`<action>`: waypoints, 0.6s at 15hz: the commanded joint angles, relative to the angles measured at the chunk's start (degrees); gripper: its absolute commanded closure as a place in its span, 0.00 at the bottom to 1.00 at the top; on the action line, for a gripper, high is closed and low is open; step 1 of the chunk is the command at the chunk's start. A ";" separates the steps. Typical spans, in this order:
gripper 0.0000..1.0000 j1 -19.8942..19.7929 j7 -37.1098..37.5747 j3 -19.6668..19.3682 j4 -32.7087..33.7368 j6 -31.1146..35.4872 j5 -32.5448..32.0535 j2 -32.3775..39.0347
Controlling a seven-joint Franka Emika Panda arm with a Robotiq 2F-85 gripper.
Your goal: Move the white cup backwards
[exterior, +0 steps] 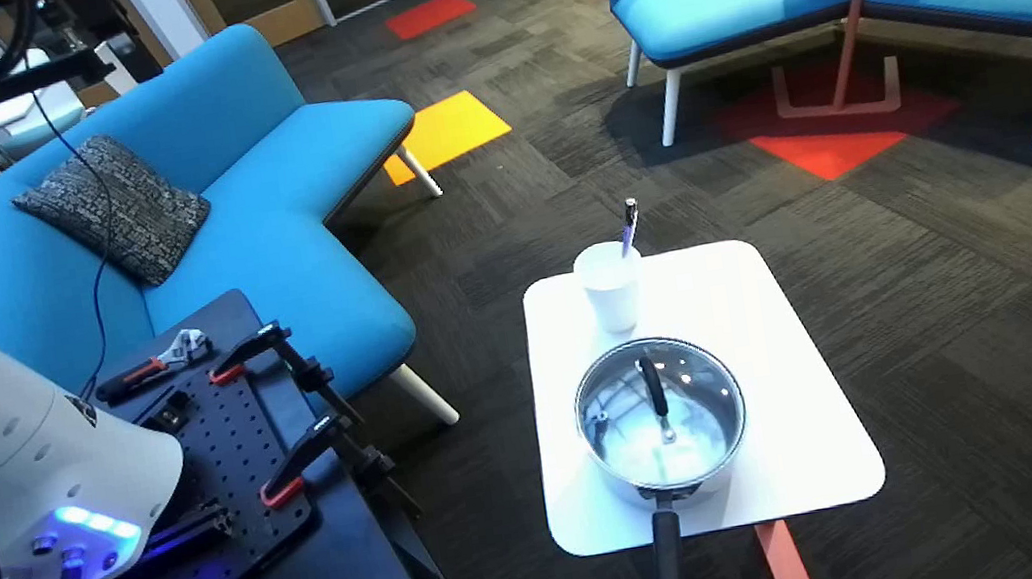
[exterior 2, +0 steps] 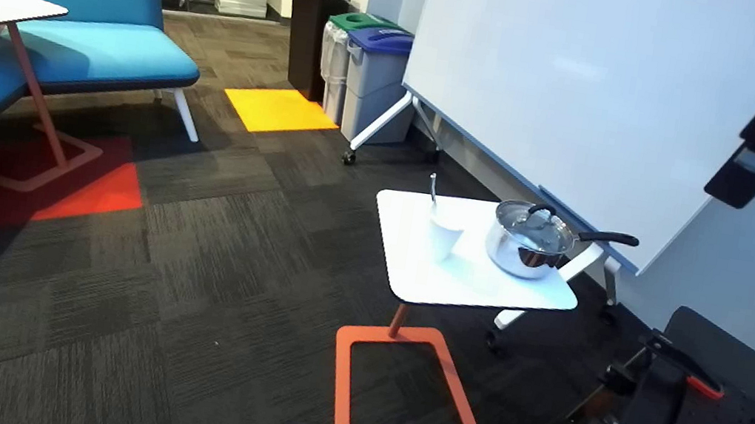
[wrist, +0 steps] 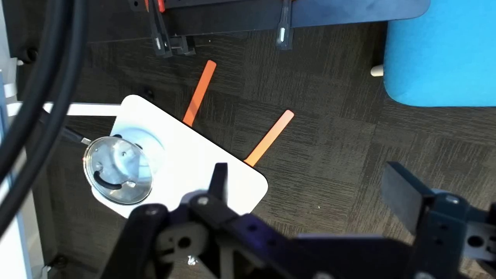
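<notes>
The white cup (exterior: 613, 300) stands upright on a small white table (exterior: 779, 434), with a pen (exterior: 630, 225) poking out of its top. It also shows on the table (exterior 2: 412, 281) in an exterior view (exterior 2: 443, 241). In the wrist view I cannot make the cup out; it is hidden or blends with the white tabletop. My gripper (wrist: 306, 170) is open and empty, its two dark fingers wide apart. In the wrist view the left finger overlaps the tabletop (wrist: 248, 190). A dark part of the gripper (exterior 2: 750, 170) shows high at the right edge in an exterior view.
A silver pot with a glass lid (exterior: 660, 411) stands beside the cup, its dark handle past the table edge; it shows in the wrist view too (wrist: 120, 170). Clamps (exterior: 298, 461) stick out from the robot's dark bench. A blue sofa (exterior: 270, 263) and a whiteboard (exterior 2: 564, 68) stand nearby.
</notes>
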 commanded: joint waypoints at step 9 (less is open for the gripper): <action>0.00 -11.05 1.98 -8.96 5.46 20.76 -7.50 14.10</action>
